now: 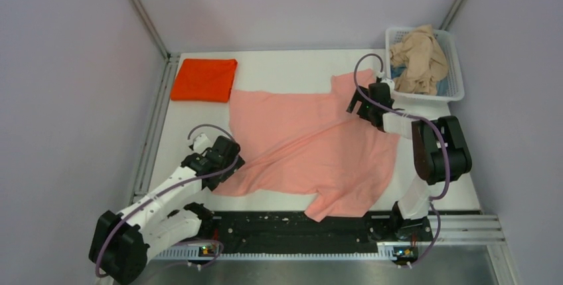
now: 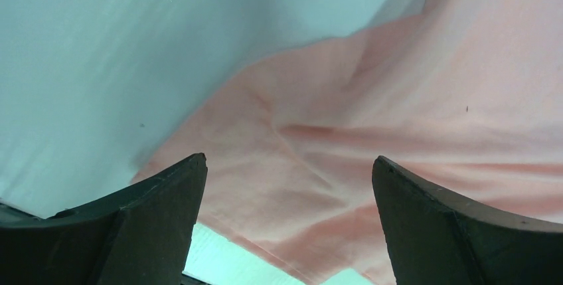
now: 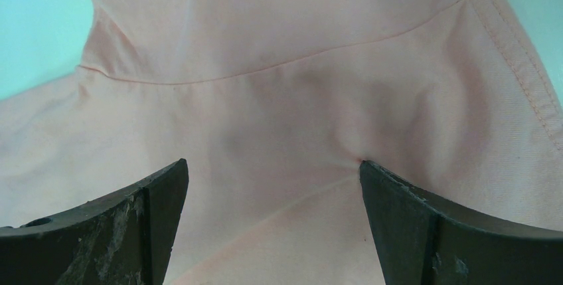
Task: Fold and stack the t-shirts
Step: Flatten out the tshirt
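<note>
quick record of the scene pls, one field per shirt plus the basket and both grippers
pink shirt: spread out, wrinkled, mid-table
orange-red shirt: folded, far left of the table
beige shirt: crumpled in the basket
basket: white lattice, far right corner
left gripper: open, over the pink shirt's left edge
right gripper: open, over a seam at the pink shirt's far right sleeve
progress: one shirt folded; pink and beige not yet

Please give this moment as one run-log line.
salmon-pink t-shirt spread; orange-red t-shirt folded; beige t-shirt in basket; left fingers open; right fingers open
</note>
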